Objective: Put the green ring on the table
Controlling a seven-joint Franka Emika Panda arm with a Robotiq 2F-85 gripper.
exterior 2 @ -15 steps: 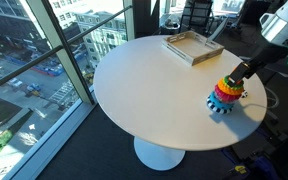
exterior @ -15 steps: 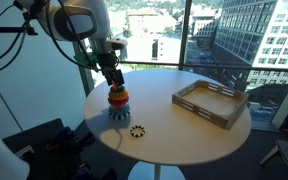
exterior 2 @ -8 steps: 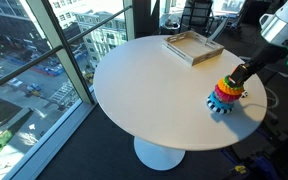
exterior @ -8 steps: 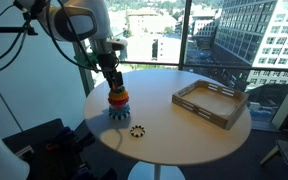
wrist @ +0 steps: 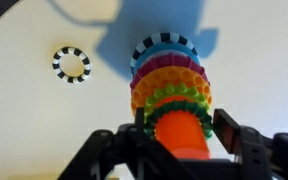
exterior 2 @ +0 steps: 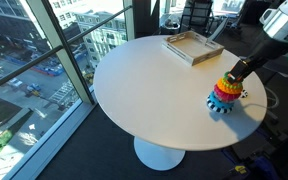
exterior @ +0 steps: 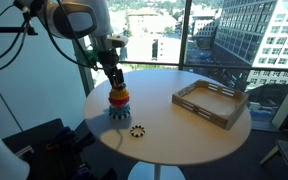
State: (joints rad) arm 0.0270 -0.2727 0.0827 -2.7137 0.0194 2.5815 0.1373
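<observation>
Small teal-green plastic ring [wrist: 174, 100] sits high on the multicoloured plastic stacking toy [exterior: 117, 101], near the edge of the round white table [exterior: 184, 140] closest to the arm. The ring lies flat with its hole axis vertical, threaded on the orange centre post [wrist: 180, 128]. Its near rim is hidden behind the post and the Robotiq gripper [wrist: 181, 138]. In exterior view 1 it's hard to make out. Fingers [wrist: 229, 138] sit apart, flanking the ring; they grip it. Wrist view is clear. A black-and-white striped ring [wrist: 71, 64] lies flat on the tabletop beside the toy.
</observation>
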